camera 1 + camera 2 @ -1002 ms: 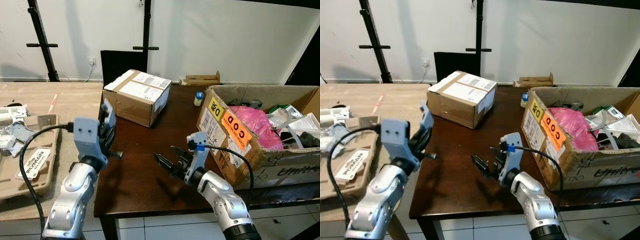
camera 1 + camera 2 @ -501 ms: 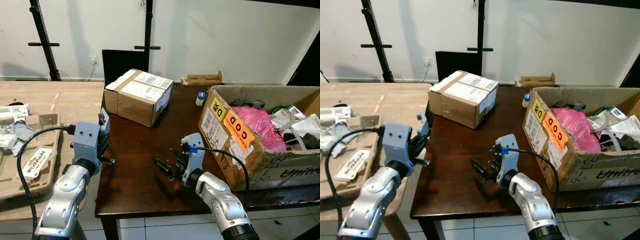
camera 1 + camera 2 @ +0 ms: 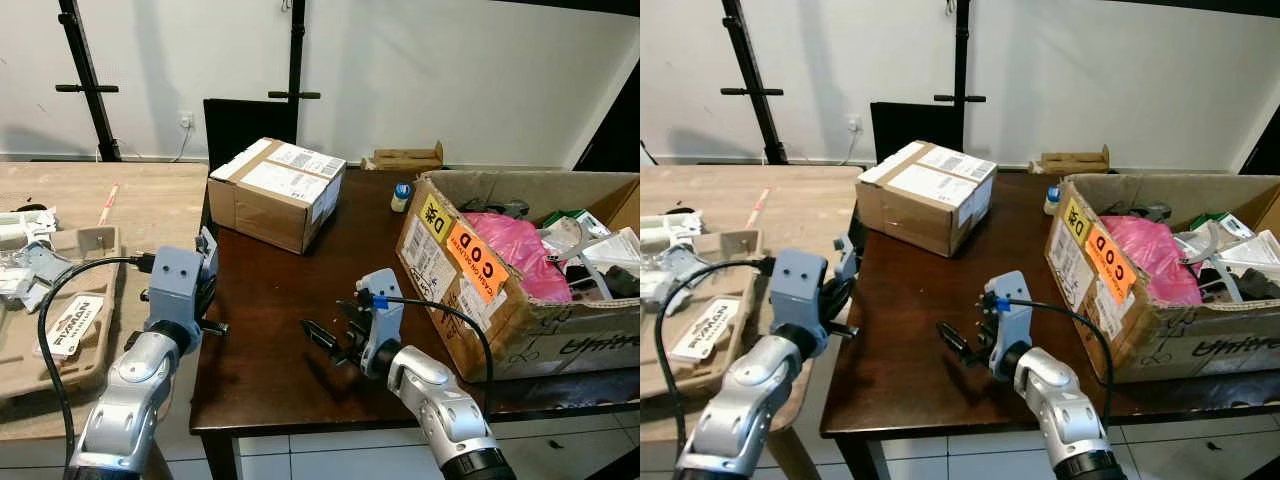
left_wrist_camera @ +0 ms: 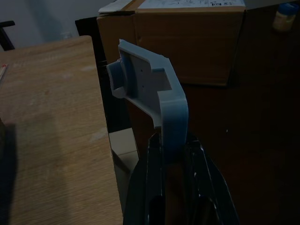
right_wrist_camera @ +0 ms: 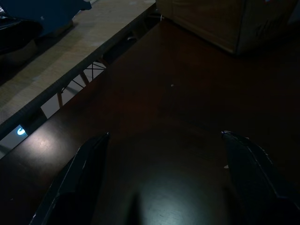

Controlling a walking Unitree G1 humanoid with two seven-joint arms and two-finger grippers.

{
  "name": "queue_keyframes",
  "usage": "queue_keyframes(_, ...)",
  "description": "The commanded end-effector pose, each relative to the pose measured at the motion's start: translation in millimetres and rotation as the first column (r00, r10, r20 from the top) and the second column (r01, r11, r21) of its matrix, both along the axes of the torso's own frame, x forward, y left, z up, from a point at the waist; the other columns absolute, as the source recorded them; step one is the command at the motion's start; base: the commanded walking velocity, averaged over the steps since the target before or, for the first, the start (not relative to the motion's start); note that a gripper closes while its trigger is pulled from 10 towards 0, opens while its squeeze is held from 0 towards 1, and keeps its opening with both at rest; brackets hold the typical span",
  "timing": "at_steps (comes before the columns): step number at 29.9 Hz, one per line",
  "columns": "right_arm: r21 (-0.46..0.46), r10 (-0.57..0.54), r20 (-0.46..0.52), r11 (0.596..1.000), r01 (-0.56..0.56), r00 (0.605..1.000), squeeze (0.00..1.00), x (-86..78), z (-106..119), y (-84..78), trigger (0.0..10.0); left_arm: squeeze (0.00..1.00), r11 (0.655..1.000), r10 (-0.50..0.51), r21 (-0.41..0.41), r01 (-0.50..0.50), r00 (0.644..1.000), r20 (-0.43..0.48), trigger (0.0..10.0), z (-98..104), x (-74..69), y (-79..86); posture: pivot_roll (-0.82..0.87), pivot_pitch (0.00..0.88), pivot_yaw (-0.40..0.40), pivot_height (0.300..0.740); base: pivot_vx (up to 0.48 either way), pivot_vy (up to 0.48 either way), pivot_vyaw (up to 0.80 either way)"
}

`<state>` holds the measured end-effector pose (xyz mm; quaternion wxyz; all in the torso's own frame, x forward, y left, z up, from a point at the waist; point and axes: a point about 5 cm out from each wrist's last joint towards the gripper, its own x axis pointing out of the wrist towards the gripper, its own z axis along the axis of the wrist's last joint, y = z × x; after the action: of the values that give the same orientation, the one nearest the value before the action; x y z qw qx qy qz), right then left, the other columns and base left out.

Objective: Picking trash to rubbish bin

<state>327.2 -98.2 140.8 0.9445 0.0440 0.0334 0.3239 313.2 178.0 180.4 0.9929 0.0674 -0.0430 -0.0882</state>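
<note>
The right gripper (image 3: 322, 341) hovers over the dark table (image 3: 280, 300), fingers spread wide, empty. The sealed parcel (image 3: 276, 192) stands at 11 o'clock from it: stiff, probably light; grasp across a top edge. Left gripper state: cannot tell.

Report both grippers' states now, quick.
Left gripper: cannot be told; its fingers are hidden behind its blue mount.
Right gripper: open, holding nothing, above the dark table.
</note>
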Motion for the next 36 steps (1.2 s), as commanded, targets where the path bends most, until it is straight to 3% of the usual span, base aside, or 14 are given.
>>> queue_keyframes(1, -0.005, -0.004, -0.03, 1.0, 0.004, 1.0, 0.0, -1.1, -5.5, -0.9, 10.0, 0.0, 1.0, -0.007, -0.005, 0.007, 1.0, -0.016, 10.0, -2.3, 0.0, -1.7, 0.05, 0.121, -0.052, 0.74, -0.3, 0.0, 0.0)
queue_keyframes(25, -0.01, -0.005, -0.033, 1.0, 0.004, 0.999, 0.0, -2.4, -6.0, -2.5, 10.0, 0.0, 1.0, -0.018, -0.005, 0.018, 0.999, -0.031, 10.0, -3.7, -0.8, -4.9, 0.04, 0.126, -0.053, 0.74, -0.367, 0.0, 0.0)
queue_keyframes(36, -0.009, -0.003, -0.036, 1.0, 0.002, 0.999, 0.0, -4.5, -6.3, -2.3, 10.0, 0.0, 1.0, -0.021, -0.001, 0.021, 0.998, -0.067, 10.0, -7.2, -0.8, -4.6, 0.04, 0.132, -0.052, 0.74, 0.0, -0.044, 0.0)
